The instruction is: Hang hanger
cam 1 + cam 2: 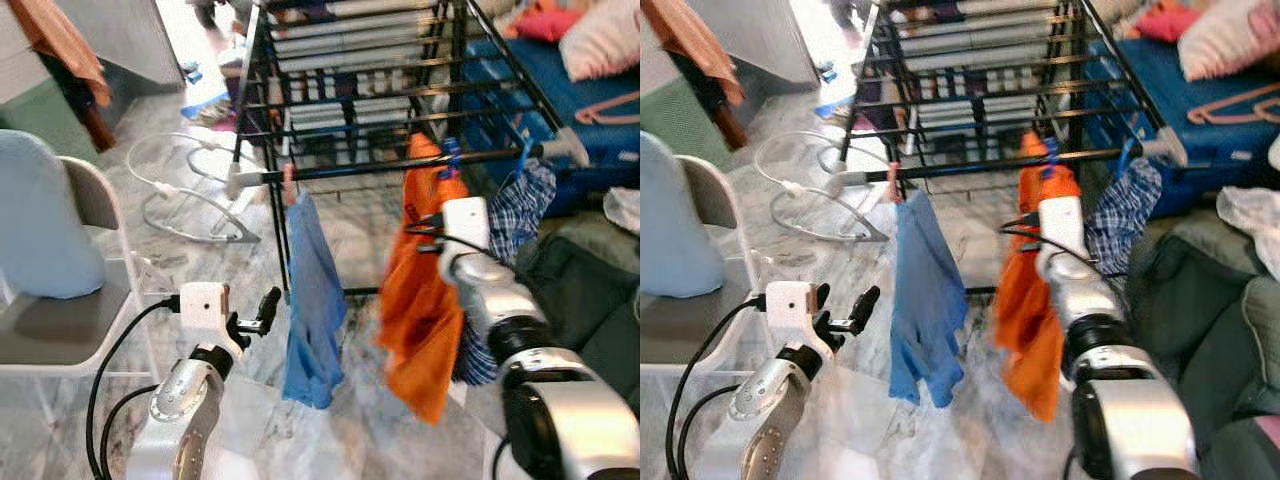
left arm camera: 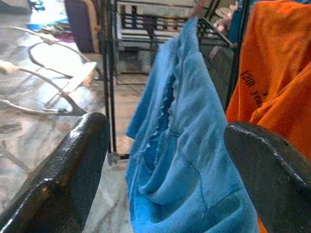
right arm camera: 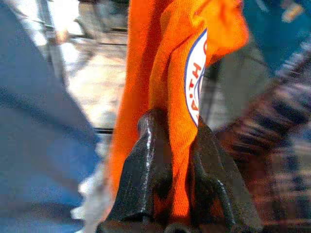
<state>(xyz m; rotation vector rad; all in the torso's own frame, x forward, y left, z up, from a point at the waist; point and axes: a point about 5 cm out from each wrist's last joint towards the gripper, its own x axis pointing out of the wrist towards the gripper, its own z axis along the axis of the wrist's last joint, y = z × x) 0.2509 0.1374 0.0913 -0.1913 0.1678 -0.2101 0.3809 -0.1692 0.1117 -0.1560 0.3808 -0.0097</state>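
Head views: the orange shirt (image 1: 420, 300) hangs by a blue hanger (image 1: 450, 158) from the drying rack (image 1: 400, 165) rail. Right wrist: the right tool (image 3: 172, 160) pinches its cloth; pulling could unhook it. Left wrist: the left tool (image 2: 160, 165) gapes wide beside the blue garment (image 2: 184, 145).

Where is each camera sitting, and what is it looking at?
Head eyes: look down at the drying rack; both silver arms show.
Left wrist: looks between the open left gripper at the blue garment.
Right wrist: looks along the right gripper, shut on the orange shirt.
All views share the orange shirt.
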